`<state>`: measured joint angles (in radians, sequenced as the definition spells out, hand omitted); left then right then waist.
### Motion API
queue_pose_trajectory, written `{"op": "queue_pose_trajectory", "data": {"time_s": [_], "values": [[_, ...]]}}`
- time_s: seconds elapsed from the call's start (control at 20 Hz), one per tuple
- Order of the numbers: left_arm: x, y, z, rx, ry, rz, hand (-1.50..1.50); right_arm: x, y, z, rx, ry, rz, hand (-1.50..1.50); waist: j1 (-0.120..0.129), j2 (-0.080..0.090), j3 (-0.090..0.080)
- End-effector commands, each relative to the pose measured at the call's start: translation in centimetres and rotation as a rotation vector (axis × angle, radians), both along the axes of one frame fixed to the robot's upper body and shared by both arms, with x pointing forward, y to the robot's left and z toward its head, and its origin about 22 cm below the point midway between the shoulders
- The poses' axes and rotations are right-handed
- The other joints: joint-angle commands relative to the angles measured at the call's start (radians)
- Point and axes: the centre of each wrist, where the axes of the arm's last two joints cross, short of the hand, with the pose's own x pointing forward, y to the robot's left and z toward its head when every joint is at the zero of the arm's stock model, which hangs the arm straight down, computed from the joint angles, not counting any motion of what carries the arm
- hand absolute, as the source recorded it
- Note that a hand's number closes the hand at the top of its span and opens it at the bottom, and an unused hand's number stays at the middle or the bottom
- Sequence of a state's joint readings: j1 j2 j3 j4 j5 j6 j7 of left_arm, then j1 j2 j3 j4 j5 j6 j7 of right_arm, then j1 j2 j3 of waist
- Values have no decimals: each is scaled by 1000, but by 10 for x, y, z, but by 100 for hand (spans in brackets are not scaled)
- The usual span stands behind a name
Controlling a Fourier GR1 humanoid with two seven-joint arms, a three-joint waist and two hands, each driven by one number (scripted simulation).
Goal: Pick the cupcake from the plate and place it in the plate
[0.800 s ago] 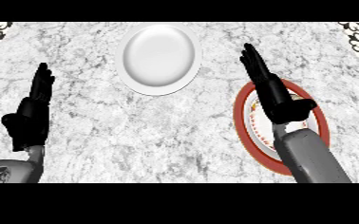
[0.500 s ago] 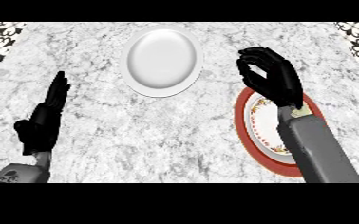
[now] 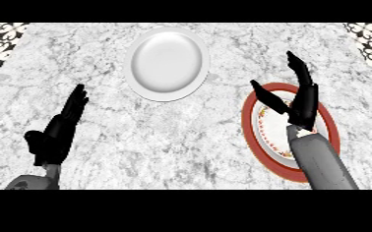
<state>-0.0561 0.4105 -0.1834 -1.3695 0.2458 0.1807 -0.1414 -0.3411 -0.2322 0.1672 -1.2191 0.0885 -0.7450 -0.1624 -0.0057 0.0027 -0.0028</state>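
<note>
Right hand point(image 3: 300, 101) is up over the red-rimmed plate point(image 3: 251, 128), fingers straight and spread away from the thumb, nothing held between them. Its grey forearm point(image 3: 320, 159) comes in from the lower edge and lies across the right half of that plate, hiding much of it.

Now from the biggest down: the marble counter point(image 3: 181, 142) fills most of the view, grey-veined and pale. On it, towards the far side and a little left of centre, sits the white plate point(image 3: 166, 64), plain and bare in its middle. Well apart from it, at the right, lies the red-rimmed plate, white inside with a patterned band just within the red edge.

And the cupcake? I cannot see it anywhere: not on the white plate, not on the visible part of the red-rimmed one. If it is there, the right hand or forearm covers it, and I cannot tell.

Left hand point(image 3: 58, 132) rests at the lower left, fingers straight and pointing away, touching nothing, well clear of both plates.
</note>
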Motion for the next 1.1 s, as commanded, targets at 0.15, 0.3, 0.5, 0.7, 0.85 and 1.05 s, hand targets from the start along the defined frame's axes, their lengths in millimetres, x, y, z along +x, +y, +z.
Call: {"op": "queue_pose_trajectory", "data": {"time_s": [0.15,0.3,0.5,0.7,0.85,1.05], "values": [[9,5,-5,-13,4,-15,0,-38,0,-9,-124,-49,-178,-150,-8,-6,1],[-3,6,0,-19,19,-19,0,-69,-10,-10,-165,1,-218,-150,-9,-9,1],[-7,9,-8,-15,13,-20,0,-71,-30,-2,-274,203,-248,-150,-13,-10,-2],[3,10,-1,-17,11,5,0,-77,-35,6,-371,446,-214,-150,-18,-10,-4],[3,13,-1,-13,26,4,0,-74,-36,29,-418,599,-222,-150,-14,-9,-3],[-8,14,4,-10,8,-35,0,-74,-27,61,-373,686,-224,-150,4,-6,2]]}}
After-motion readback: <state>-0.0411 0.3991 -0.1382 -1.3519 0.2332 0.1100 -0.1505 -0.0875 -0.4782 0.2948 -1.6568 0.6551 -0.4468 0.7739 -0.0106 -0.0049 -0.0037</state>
